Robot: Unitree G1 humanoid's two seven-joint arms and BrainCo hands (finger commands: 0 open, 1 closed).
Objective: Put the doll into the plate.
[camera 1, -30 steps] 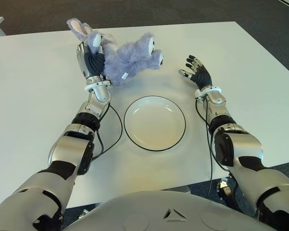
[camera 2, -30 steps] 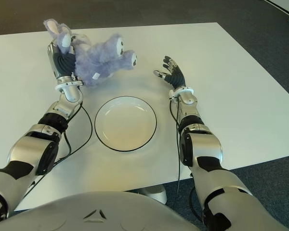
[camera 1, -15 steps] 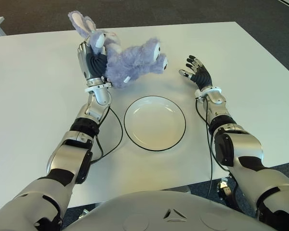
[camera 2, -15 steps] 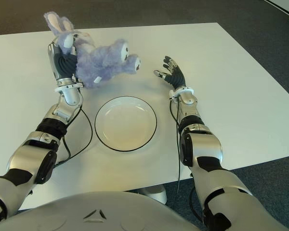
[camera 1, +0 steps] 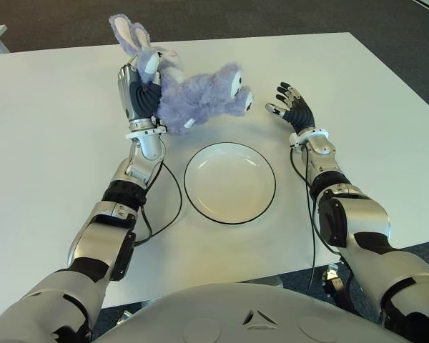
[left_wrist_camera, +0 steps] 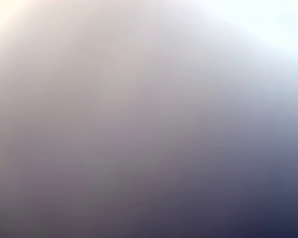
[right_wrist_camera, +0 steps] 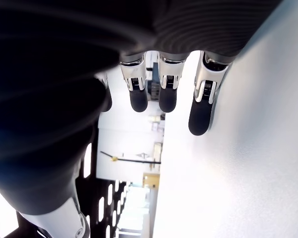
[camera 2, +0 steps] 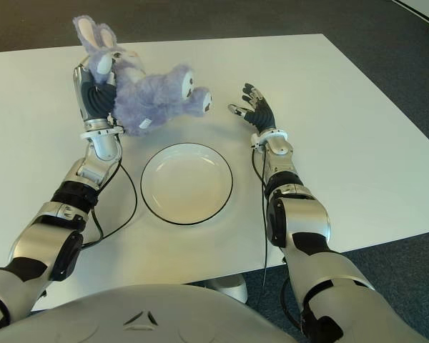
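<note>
Lifting higher than a second ago, the left hand (camera 1: 139, 96) clenches the purple doll (camera 1: 193, 93) clear of the table (camera 1: 50, 143) – closer to the empty plate (camera 1: 229, 183), not yet above it – right hand (camera 1: 292, 111) relaxed beside

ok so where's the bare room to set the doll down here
The plate is bare. The white table is free left of the left hand and right of the open right hand. Crowded only between the hands, where the held doll hangs.
</note>
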